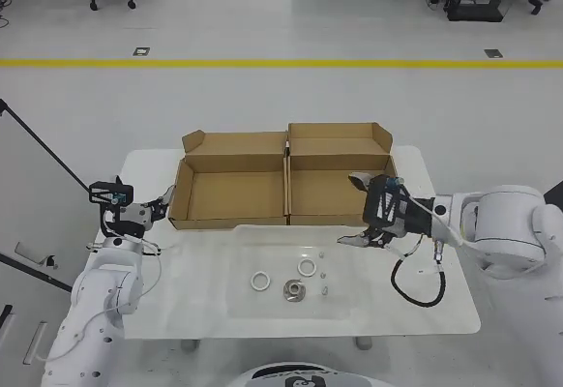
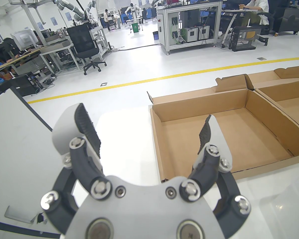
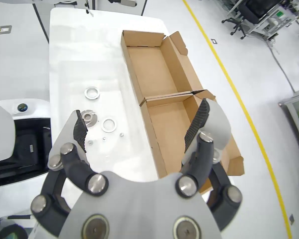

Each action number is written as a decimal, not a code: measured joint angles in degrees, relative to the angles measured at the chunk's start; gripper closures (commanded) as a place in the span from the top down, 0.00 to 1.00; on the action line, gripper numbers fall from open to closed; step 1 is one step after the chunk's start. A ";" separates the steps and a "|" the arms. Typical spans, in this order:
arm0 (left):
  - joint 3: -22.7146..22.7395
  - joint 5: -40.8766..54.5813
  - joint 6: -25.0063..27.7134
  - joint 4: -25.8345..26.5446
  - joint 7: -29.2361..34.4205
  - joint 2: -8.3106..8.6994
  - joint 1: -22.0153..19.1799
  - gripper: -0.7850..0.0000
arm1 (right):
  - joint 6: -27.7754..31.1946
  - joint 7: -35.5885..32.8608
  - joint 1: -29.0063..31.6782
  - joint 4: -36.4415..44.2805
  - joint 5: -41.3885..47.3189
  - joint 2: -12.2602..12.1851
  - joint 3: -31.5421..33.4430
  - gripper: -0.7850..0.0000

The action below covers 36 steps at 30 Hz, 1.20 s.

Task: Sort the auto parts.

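Two white rings (image 1: 260, 282) (image 1: 308, 266), a metal flanged hub (image 1: 294, 289) and a few tiny nuts (image 1: 324, 283) lie on the white table's front middle. In the right wrist view the rings (image 3: 92, 92) (image 3: 109, 124), the hub (image 3: 89, 117) and the nuts (image 3: 103, 139) are loose on the table. Two open cardboard boxes, left (image 1: 233, 193) and right (image 1: 335, 189), stand side by side behind them, both with bare floors. My left gripper (image 1: 156, 208) (image 2: 147, 123) hangs open beside the left box (image 2: 214, 135). My right gripper (image 1: 355, 210) (image 3: 140, 115) is open over the right box's front wall (image 3: 149, 125).
The table (image 1: 436, 290) has free room on both sides of the parts. A dark-framed white panel (image 1: 20, 184) stands off the table's left end. The right arm's cable (image 1: 417, 285) loops over the table's right part.
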<state>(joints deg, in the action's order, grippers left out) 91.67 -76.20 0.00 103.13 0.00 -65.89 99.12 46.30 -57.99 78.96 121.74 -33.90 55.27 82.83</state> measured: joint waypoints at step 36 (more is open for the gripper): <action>0.00 0.00 0.00 0.00 0.00 0.00 0.00 1.00 | -1.96 -0.24 3.96 -1.44 -7.90 -7.83 -10.97 1.00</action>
<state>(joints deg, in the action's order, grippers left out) 91.67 -76.20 0.00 103.13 0.00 -65.89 99.12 44.34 -58.22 82.92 120.31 -41.80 47.44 71.86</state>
